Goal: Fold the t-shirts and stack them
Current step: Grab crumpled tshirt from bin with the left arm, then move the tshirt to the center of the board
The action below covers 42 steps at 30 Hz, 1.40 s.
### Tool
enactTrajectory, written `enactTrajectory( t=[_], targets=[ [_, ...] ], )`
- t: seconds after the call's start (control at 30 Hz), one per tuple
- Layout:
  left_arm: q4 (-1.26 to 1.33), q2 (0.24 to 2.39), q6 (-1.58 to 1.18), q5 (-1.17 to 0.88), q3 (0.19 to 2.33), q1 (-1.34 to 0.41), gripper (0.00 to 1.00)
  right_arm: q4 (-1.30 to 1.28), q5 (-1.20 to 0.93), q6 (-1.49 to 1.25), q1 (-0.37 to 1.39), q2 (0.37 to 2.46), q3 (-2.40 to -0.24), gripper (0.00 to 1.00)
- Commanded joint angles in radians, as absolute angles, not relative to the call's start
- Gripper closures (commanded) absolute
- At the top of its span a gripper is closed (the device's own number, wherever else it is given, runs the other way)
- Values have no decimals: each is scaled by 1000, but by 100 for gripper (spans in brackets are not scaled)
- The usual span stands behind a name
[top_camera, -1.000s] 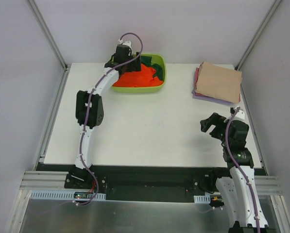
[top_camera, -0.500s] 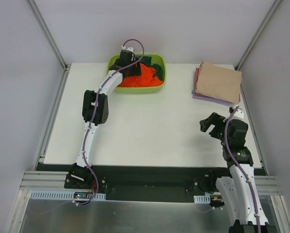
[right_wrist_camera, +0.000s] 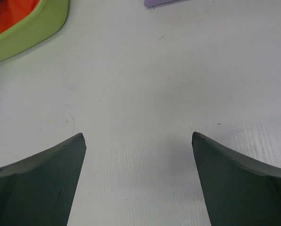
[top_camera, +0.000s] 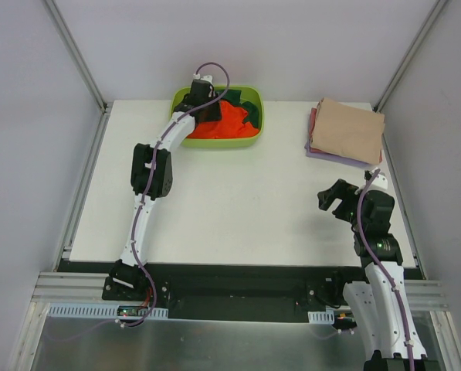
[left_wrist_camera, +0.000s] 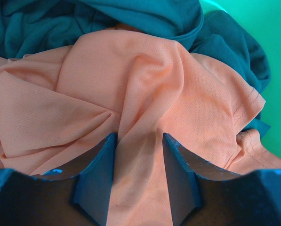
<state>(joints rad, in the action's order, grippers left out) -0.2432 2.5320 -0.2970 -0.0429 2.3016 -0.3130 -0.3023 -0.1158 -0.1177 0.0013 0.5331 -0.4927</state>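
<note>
The left wrist view alone shows the grasp. The left pincer (left_wrist_camera: pixel 138 139) is narrowed onto a raised fold of the orange t-shirt (left_wrist_camera: pixel 145 94), with a finger (left_wrist_camera: pixel 100 174) pressed against each side of the fold and creases fanning out from the tips. The dark green t-shirt (left_wrist_camera: pixel 131 14) is bunched behind and to the right of it, against the wall of the lime-green tub (left_wrist_camera: pixel 253 28).

The top view cannot resolve those jaws. It shows where everything sits: the tub at the far edge of the white worktop (top_camera: pixel 238 201), left of centre, with both tees inside. At the far right corner a tan t-shirt (top_camera: pixel 346 131) lies folded on top of a stack, and the edges of a lilac t-shirt (top_camera: pixel 323 154) and a reddish t-shirt (top_camera: pixel 313 120) peep out beneath it.

Pale grey walls (top_camera: pixel 292 46) enclose the worktop.

The left arm stretches far forward, with its wrist down in the tub. The right arm is bent near its base. The right pincer (right_wrist_camera: pixel 138 136) gapes wide and holds nothing, above bare worktop.
</note>
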Motion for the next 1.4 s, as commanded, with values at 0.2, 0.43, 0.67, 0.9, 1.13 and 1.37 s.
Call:
enactTrajectory(
  t=[0.2, 0.43, 0.67, 0.9, 1.13, 1.37],
  targets=[
    [-225, 2519, -307, -61, 2316, -316, 100, -301, -97, -101, -2, 522, -508, 4],
    [-222, 2415, -276, -113, 2330, -316, 100, -299, -87, -100, -2, 519, -508, 4],
    [-210, 2251, -224, -208, 2436, -316, 100, -287, -101, -94, -2, 499, -500, 4],
    [-186, 2005, -259, -382, 2448, -318, 100, -278, -69, -98, -2, 469, -488, 4],
    [-176, 1807, -333, -578, 2427, -334, 100, -273, -18, -113, -2, 443, -476, 4],
    [-175, 1632, -360, -597, 2318, -402, 100, -273, -32, -112, -2, 430, -474, 4]
  ],
)
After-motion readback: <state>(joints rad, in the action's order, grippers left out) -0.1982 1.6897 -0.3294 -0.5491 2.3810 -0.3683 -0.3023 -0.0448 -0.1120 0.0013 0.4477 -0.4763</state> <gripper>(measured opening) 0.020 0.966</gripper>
